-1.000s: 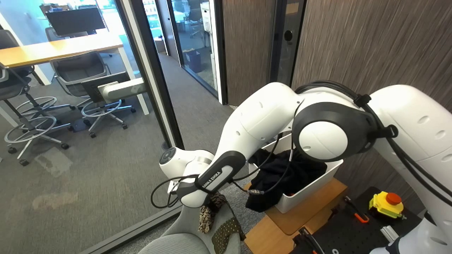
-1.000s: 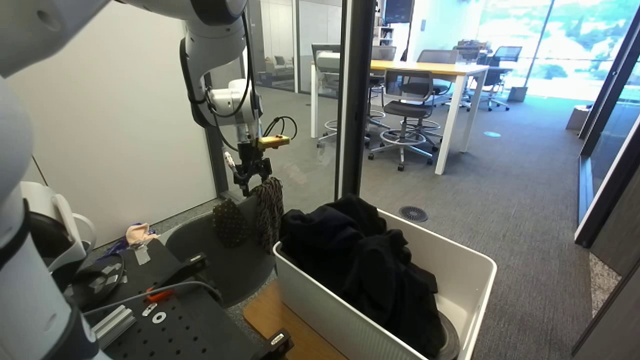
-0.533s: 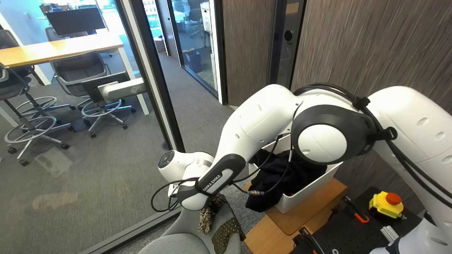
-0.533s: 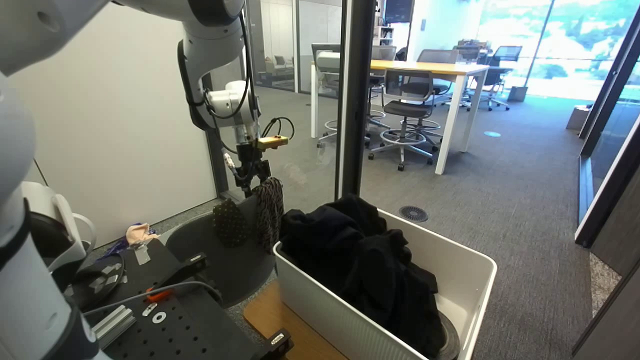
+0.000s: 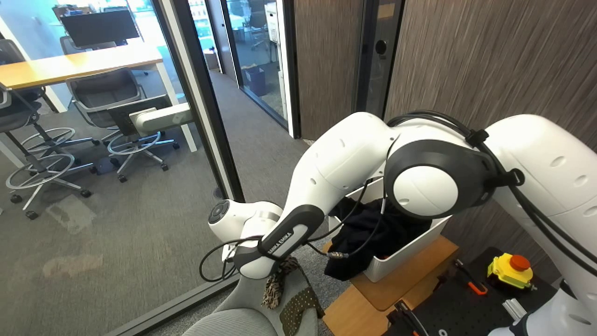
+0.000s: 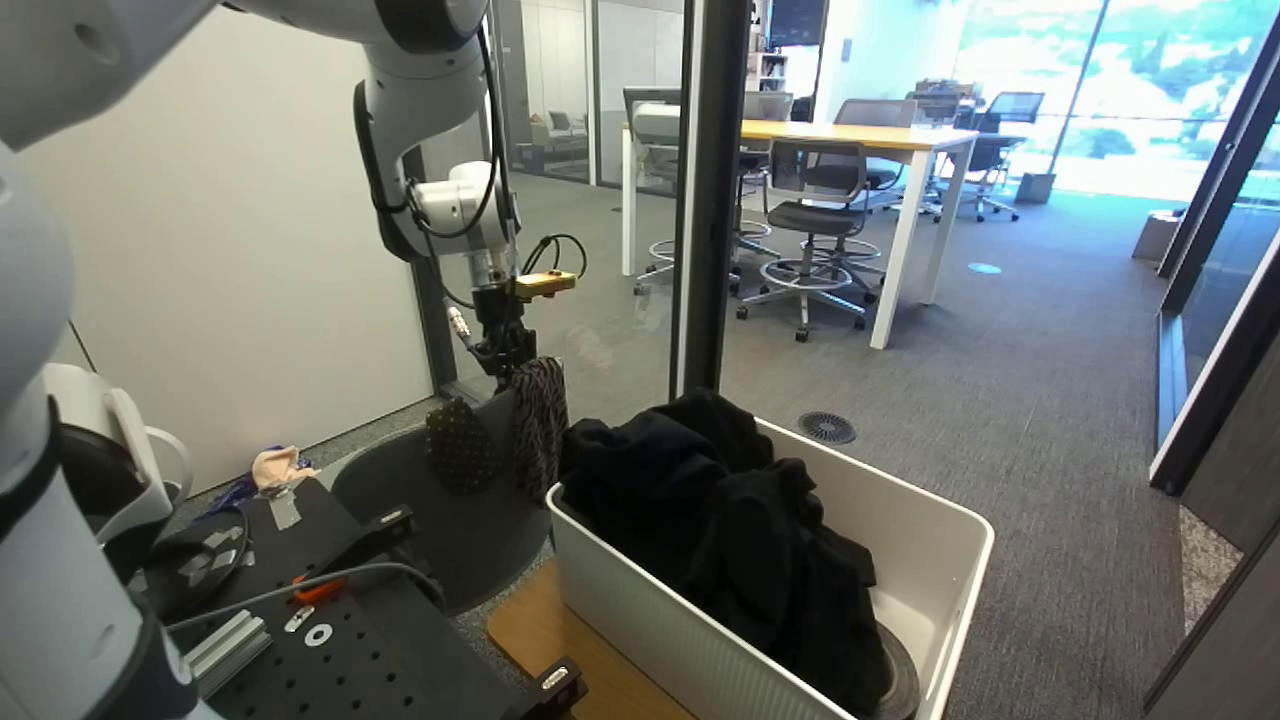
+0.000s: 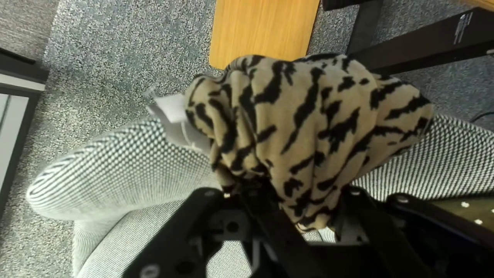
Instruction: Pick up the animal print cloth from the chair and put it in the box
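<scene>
The animal print cloth [image 7: 305,116], tan with black stripes, hangs over the top of the grey chair back [image 7: 146,166]. In the wrist view my gripper [image 7: 303,193] has a bunched fold of it pinched between its fingers, and I take it as shut on the cloth. An exterior view has the gripper [image 6: 508,365] pointing down at the cloth [image 6: 540,420], its fingertips partly hidden; elsewhere the arm covers the gripper above the cloth [image 5: 274,291]. The white box [image 6: 650,625] stands beside the chair, with dark clothes [image 6: 750,540] heaped inside.
A dotted olive cloth [image 5: 301,310] lies over the same chair back. Under the box is a wooden board [image 6: 540,610]. A black perforated table [image 6: 350,665] with tools stands near the arm's base. A dark post [image 6: 713,200] of the glass wall rises behind the chair.
The fingers, spread apart a second ago, have come together on the cloth. The gripper has sunk slightly. Cloth, chair and box stay almost where they were.
</scene>
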Robot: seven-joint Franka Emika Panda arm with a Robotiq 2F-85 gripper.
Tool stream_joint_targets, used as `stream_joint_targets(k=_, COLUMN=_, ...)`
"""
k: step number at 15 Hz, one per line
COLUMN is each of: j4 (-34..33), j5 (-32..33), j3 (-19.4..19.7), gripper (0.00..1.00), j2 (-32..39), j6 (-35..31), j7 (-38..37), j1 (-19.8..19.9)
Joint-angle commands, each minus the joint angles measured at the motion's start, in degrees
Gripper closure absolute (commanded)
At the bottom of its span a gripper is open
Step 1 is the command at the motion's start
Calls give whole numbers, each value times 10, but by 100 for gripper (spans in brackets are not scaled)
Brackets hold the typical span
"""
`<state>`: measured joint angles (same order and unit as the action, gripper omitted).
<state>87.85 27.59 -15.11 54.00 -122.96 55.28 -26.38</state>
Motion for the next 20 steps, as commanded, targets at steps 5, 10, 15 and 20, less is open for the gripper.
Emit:
stream_joint_targets(k=5, j4=-21, j5=10, j3=12, gripper=96, j2=13, j6=18, j7=10, j1=-5)
stream_joint_targets(k=10, j4=-26, j5=19, j3=27, gripper=96, j2=6, j6=44, j7=7, j1=-6)
stream_joint_targets(k=15, j4=-8, j5=32, j3=52, gripper=96, j2=-27, j6=97, j7=-2, j1=-1)
stream_joint_targets(k=20, j4=23, j5=36, j3=72, gripper=96, j2=-78, j6=156, j7=-23, j1=19)
